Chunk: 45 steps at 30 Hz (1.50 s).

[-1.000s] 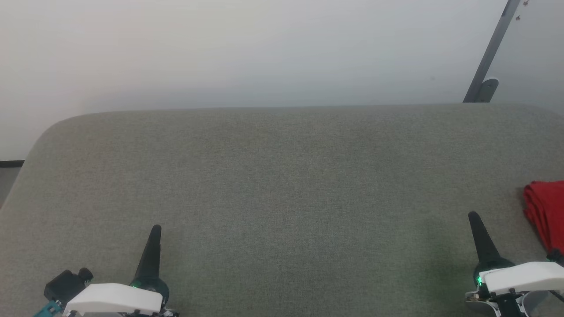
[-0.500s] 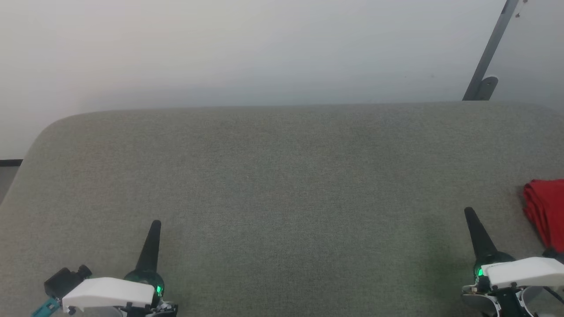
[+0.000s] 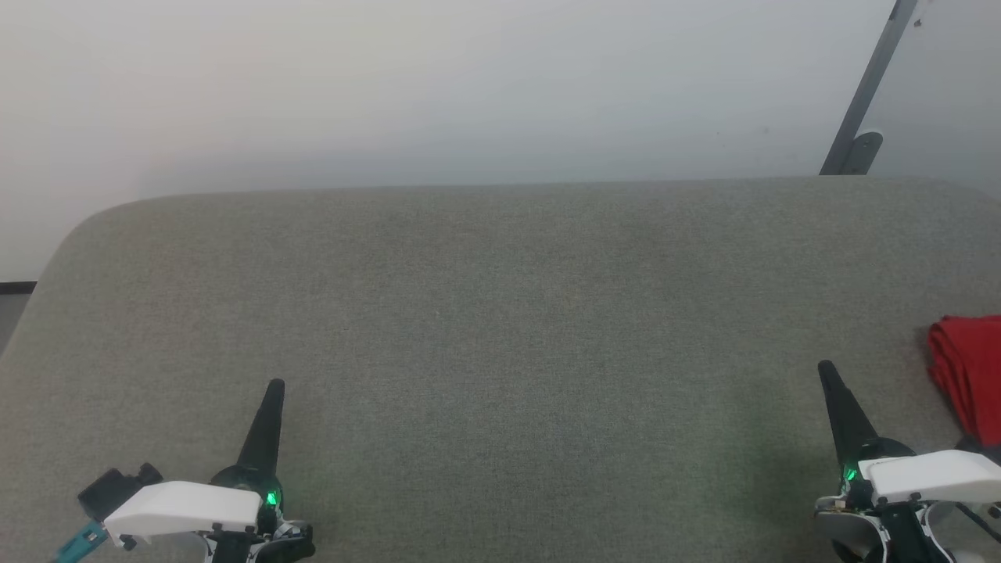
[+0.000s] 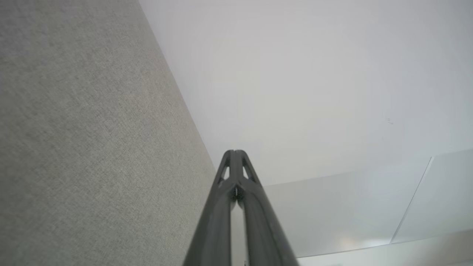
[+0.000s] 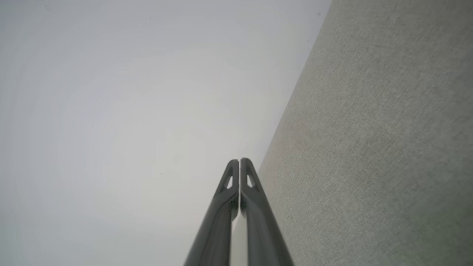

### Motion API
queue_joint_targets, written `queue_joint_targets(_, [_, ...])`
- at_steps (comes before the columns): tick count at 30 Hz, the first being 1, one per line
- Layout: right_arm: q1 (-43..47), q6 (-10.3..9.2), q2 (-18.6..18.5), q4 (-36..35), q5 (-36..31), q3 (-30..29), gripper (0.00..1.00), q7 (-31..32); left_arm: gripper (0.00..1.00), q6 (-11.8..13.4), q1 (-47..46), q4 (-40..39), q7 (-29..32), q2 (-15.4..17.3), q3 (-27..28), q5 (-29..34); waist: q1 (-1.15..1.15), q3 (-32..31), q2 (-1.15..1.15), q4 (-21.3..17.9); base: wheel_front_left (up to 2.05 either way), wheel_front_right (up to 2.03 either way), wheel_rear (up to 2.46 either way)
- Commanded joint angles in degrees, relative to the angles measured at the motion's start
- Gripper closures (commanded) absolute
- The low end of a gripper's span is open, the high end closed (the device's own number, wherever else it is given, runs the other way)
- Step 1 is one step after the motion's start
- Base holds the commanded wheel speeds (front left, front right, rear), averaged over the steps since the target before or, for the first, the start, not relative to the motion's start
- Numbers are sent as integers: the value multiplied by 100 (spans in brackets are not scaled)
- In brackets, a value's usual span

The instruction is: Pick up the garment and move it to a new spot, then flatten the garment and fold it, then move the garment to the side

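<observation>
The garment lies folded as a red bundle at the right edge of the grey cloth-covered table, partly cut off by the head view's edge. My right gripper hovers just left of it, apart from it, fingers pressed together and empty. At the lower left my left gripper is shut too, with nothing in it. Each wrist view shows its own fingers closed tip to tip: the left gripper and the right gripper, both beside the table's cloth.
A pale wall rises behind the table's far edge. A grey metal bar with a bracket leans at the upper right. The table's rounded left corner drops off to the floor.
Both grippers have crept a little forward, up the head view, still shut. The garment lies where it was.
</observation>
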Motion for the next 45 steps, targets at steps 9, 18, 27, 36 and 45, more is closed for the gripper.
queue_joint_targets(9, [-144,1,83,16,364,-43,100,130,100,-24,-189,59,125,-13,49,-432,0,19,0,-11,0,0,0])
queue_joint_targets(18, [-197,1,149,55,656,-78,100,224,100,-25,-294,121,235,-21,86,-792,0,40,0,-22,0,0,0])
queue_joint_targets(27, [-254,0,218,88,934,-111,100,320,100,-27,-367,187,339,-29,116,-1134,0,60,0,-34,0,0,0])
queue_joint_targets(36, [-268,0,248,103,1073,-122,100,365,100,-29,-383,214,397,-37,139,-1313,0,73,0,-41,0,0,0])
queue_joint_targets(45, [-266,0,249,103,1072,-121,100,363,100,-29,-386,216,418,-49,158,-1285,0,73,0,-41,0,0,0])
